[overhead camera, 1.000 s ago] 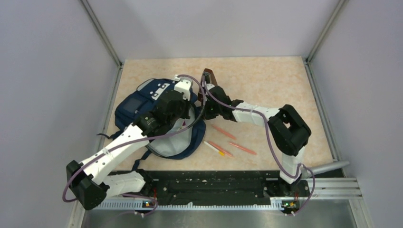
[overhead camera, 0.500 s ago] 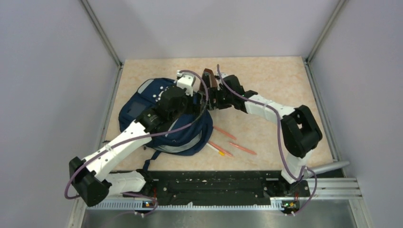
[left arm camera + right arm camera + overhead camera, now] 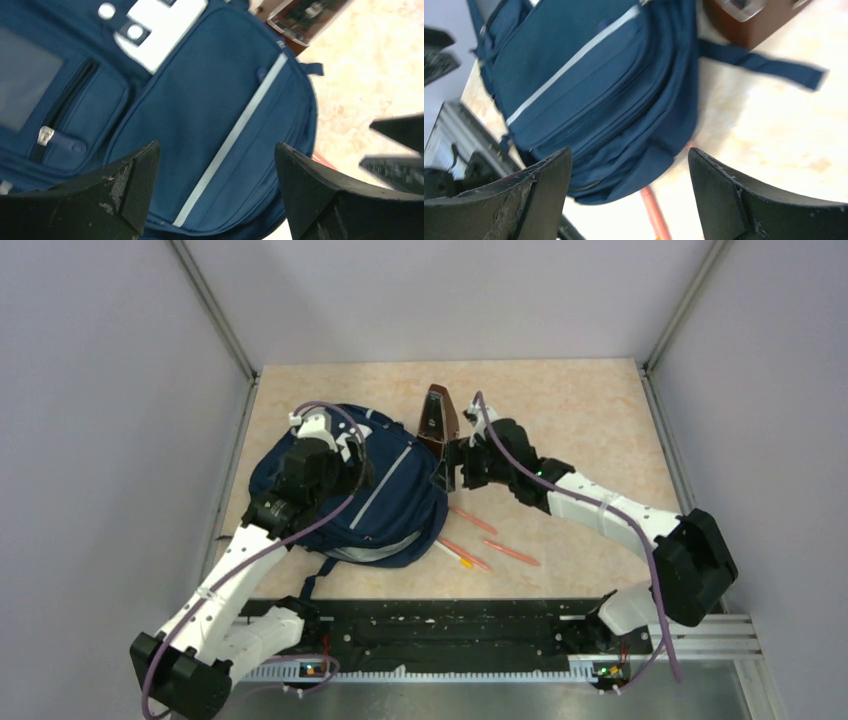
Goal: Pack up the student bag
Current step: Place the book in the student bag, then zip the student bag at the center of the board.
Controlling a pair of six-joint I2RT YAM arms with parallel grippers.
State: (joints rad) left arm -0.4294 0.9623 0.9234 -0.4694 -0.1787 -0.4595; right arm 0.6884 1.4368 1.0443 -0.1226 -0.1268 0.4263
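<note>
Navy student bag (image 3: 370, 495) flat on the table (image 3: 570, 400), left of centre.
Left gripper (image 3: 215, 147) and right gripper (image 3: 629, 150) gape empty; pencils (image 3: 482, 541) lie beside it; its apparently closed front may block insertion.

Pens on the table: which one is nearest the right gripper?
The farthest-back orange pen, lying alone just below the right gripper; the other pens sit closer to the arm bases.

Brown tapered box (image 3: 437, 418) at far middle of beige marbled bench (image 3: 580, 410), three orange pencils (image 3: 510, 553) lying nearer, white-yellow pen (image 3: 450, 552) just beside one
</note>
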